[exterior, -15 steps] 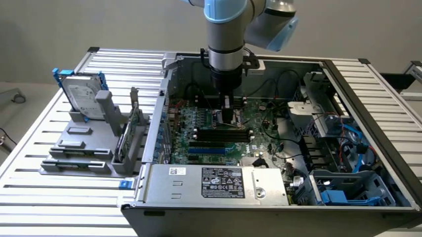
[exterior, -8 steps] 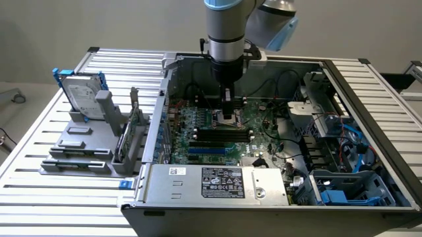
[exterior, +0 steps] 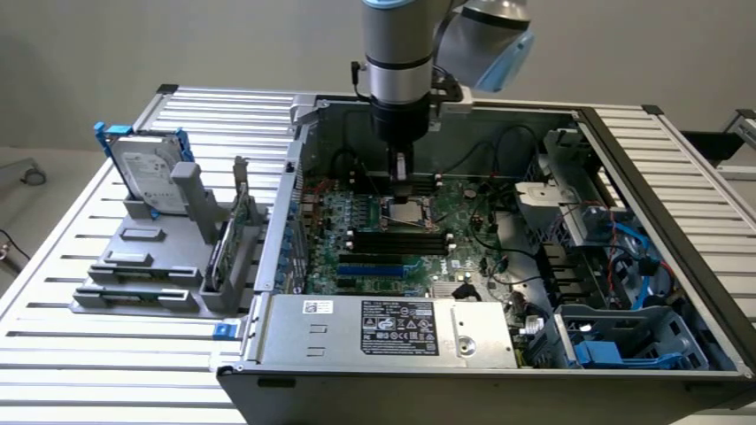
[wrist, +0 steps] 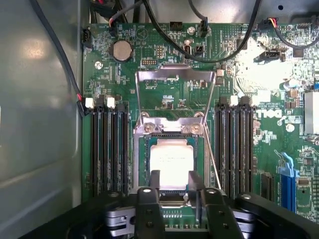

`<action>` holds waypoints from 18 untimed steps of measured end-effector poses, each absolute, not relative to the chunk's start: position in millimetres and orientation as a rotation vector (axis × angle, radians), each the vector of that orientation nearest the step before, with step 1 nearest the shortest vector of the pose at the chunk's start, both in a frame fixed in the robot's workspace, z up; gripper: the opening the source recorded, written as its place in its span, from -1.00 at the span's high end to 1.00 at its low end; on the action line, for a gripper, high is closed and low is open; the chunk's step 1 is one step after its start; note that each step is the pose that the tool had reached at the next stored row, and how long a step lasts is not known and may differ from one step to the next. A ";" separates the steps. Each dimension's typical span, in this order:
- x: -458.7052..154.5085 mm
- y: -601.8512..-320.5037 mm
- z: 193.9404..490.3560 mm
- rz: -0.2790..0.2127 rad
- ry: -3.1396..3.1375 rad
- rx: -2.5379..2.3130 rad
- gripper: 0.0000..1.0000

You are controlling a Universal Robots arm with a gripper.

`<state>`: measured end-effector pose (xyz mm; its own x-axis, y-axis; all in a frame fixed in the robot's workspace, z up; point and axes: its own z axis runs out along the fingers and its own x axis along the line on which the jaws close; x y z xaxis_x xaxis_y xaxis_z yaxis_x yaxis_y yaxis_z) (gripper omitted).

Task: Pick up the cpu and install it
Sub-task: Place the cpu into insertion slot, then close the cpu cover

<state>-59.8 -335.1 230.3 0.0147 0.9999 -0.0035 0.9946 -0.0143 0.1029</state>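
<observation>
1. Where the load plate (wrist: 172, 92) stands flipped up, the cpu (wrist: 171, 158) lies flat in the socket (wrist: 138, 164) on the motherboard (wrist: 127, 69), with its silvery top facing up.
2. It looks about square, so no long axis shows. Its edges run parallel to the black memory slots (wrist: 107, 149) that flank the socket on both sides.
3. The jaws stand partly apart. The gap between the two black fingers (wrist: 155, 180) is narrower than the cpu, and the cpu's top shows through it.
4. The fingertips overlap one edge of the cpu's top. I cannot tell whether they touch it.
5. In the exterior view the arm (exterior: 396, 53) reaches straight down into the open case (exterior: 661, 168), with the jaws low over the middle of the motherboard.
6. The case lies on a slatted table (exterior: 95, 390). Toward the exterior view's left a hard drive (exterior: 148, 168) stands upright in a grey rack (exterior: 142, 266), outside the case.
</observation>
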 end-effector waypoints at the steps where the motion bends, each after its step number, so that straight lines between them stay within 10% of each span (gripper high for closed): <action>1: -61.8 -335.1 230.4 0.104 2.152 2.184 0.42; 5: -69.1 -335.1 230.4 0.082 2.163 2.194 0.77; 18: -74.7 -335.2 231.5 0.037 2.184 2.216 0.79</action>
<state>-74.7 -335.2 231.5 0.0145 0.9999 -0.0044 0.9992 -0.0143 0.0385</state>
